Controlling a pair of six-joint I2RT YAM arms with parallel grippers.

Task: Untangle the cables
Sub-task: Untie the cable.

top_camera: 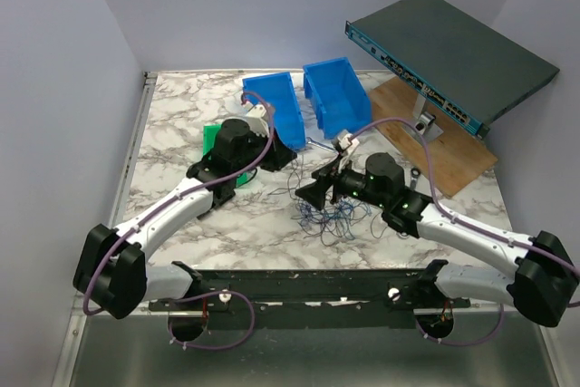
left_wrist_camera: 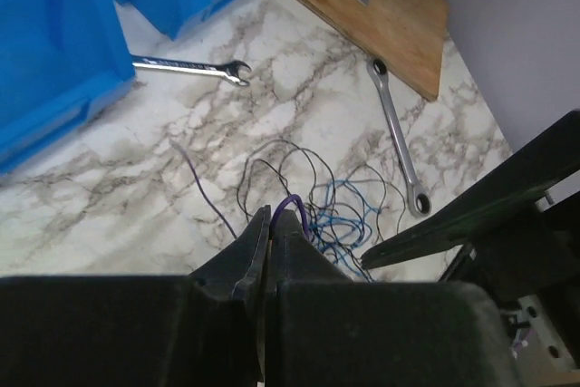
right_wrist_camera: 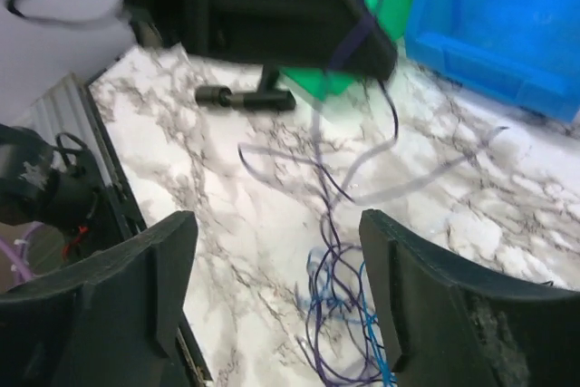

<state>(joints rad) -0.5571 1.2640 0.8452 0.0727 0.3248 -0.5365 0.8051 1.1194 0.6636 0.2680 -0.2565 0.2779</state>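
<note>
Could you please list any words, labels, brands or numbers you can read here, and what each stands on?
No text is legible in any view.
Network switch: front-panel markings too small to read.
Open-end wrench: any shank stamping too blurred to read.
Ratchet wrench: no marking discernible.
Blue bins: no labels visible.

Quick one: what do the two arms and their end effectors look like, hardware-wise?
Both white-linked with black joint housings: left arm, right arm; a lilac cable loops along each. The left end effector and right end effector are black, with two wedge-shaped fingers.
</note>
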